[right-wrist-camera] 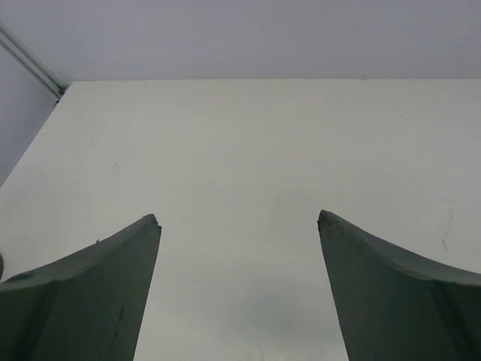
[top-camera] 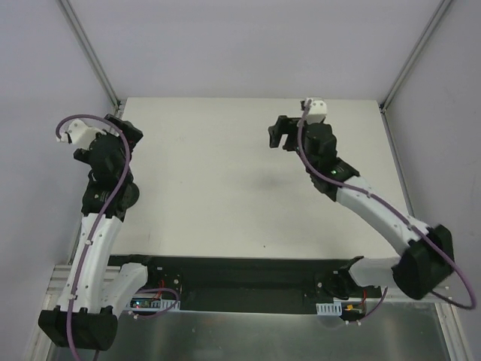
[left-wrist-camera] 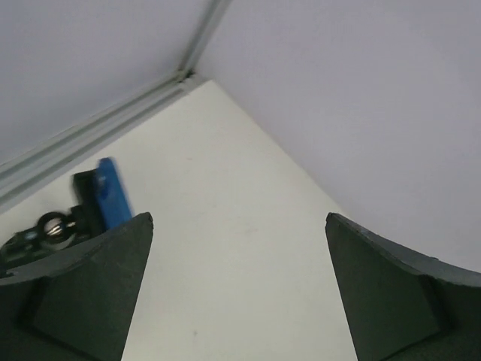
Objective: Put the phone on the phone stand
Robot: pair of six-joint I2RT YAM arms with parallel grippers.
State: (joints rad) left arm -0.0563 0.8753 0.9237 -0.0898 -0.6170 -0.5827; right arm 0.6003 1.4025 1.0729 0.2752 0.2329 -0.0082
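2 claws spread wide, gripping nothing: left claw [left-wrist-camera: 239, 216], right claw [right-wrist-camera: 237, 216] above tabletop [right-wrist-camera: 240, 135]. Just ahead-left of left claw, blue slab [left-wrist-camera: 113, 192] tilted by black clamp-like part [left-wrist-camera: 85, 197]; whether phone and stand, cannot tell.

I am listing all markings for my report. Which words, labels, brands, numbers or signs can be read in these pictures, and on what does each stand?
No text can be read in any view.
The boards at the arm bases: any print is too small to read.
The blue item in the left wrist view: blurred, no marking visible.
The table: no marking visible.
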